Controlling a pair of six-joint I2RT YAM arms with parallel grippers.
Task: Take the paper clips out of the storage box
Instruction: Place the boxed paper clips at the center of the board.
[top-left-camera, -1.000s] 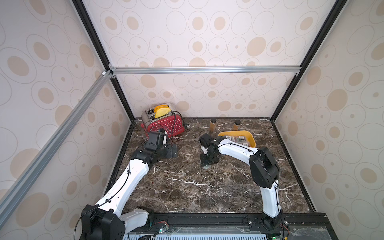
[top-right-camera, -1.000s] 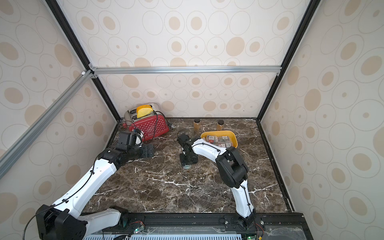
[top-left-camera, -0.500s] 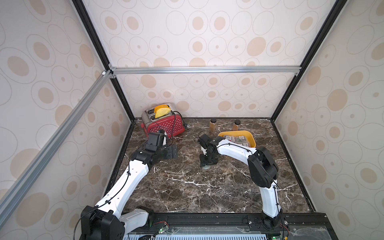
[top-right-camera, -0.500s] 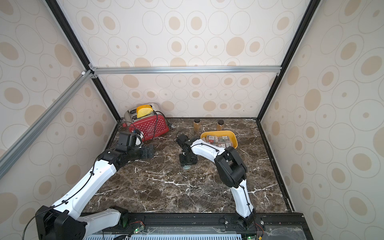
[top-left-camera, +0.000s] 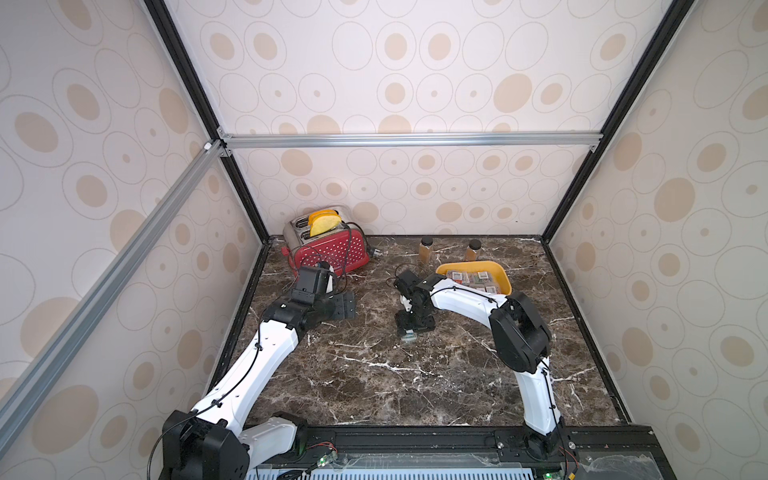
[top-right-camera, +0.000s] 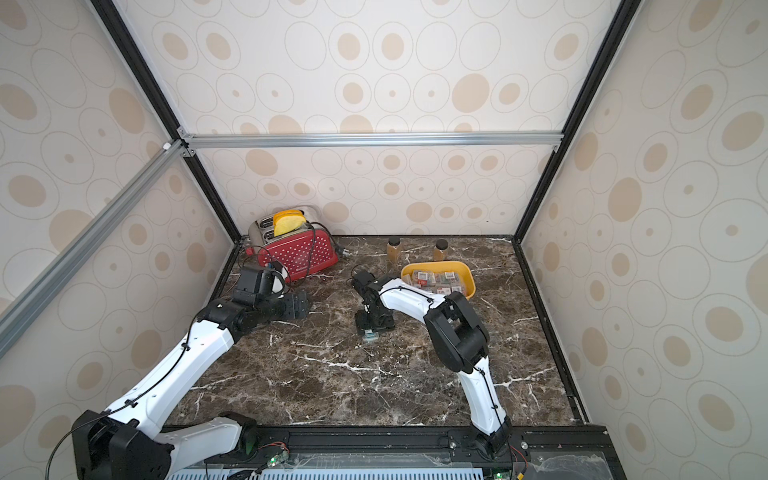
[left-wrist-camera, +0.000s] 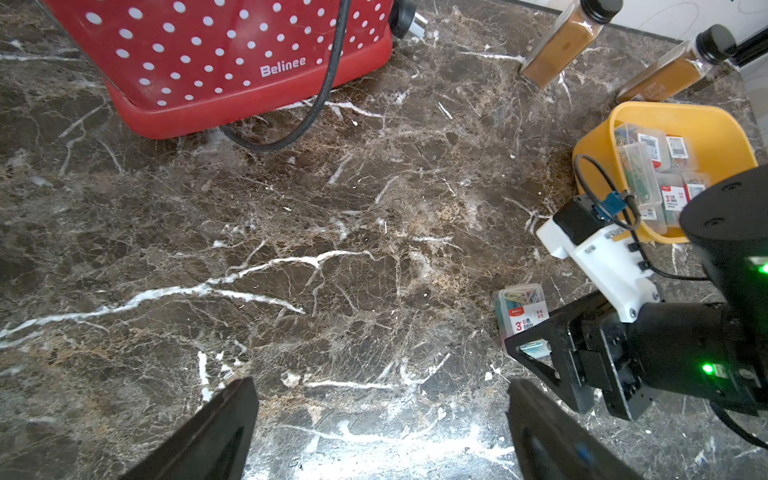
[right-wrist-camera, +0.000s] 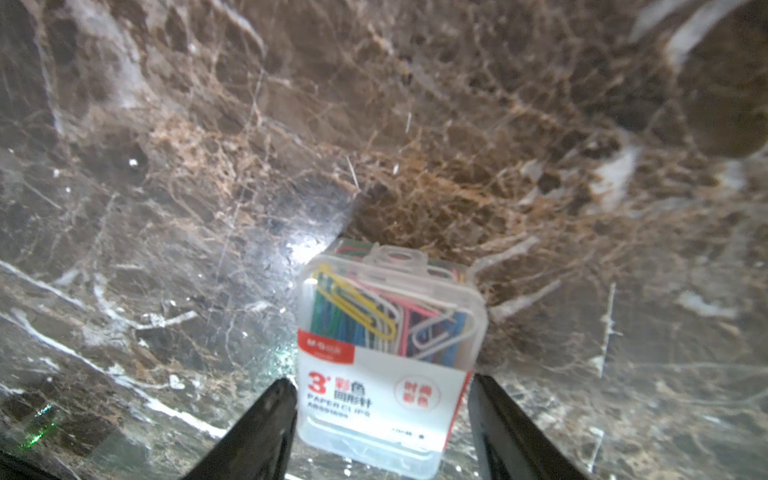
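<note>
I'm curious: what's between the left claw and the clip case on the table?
Only bare table, left claw to clip case, in the left wrist view.

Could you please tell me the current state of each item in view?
toaster, upright, yellow slices in its slots
bottles, upright, capped
storage box, holding several clip cases
loose clip case, closed, lying flat on the tabletop
left gripper, open, empty
right gripper, astride that case; grip unclear
</note>
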